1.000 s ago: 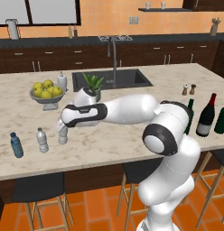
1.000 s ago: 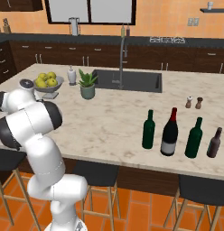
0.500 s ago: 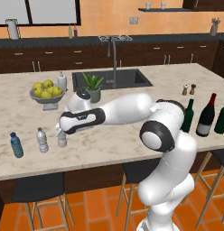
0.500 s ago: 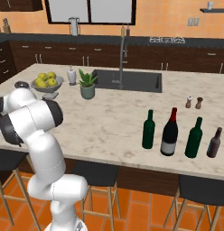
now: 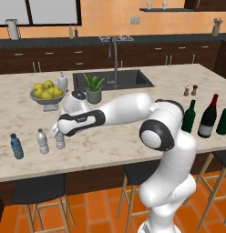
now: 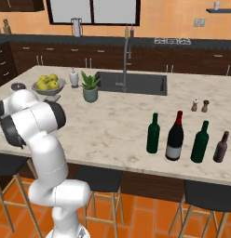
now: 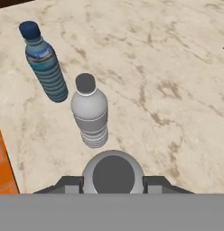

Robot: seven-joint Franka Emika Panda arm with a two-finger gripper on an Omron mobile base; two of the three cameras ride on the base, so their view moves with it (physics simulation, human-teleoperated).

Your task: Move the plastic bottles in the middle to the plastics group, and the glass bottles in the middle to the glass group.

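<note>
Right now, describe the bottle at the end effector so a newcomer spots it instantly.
On the marble island counter, near its left front edge, stand three small plastic bottles. It is the clear greyish bottle between the end effector fingers, right of its free-standing clear twin and the blue-tinted bottle.

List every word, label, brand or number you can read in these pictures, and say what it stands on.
None can be read.
Wine bottle: pale label, too small to show any lettering.
Blue bottle: blue-and-white band, no letters legible.
Clear bottle beside it and the one between the gripper's fingers: no print visible.
</note>
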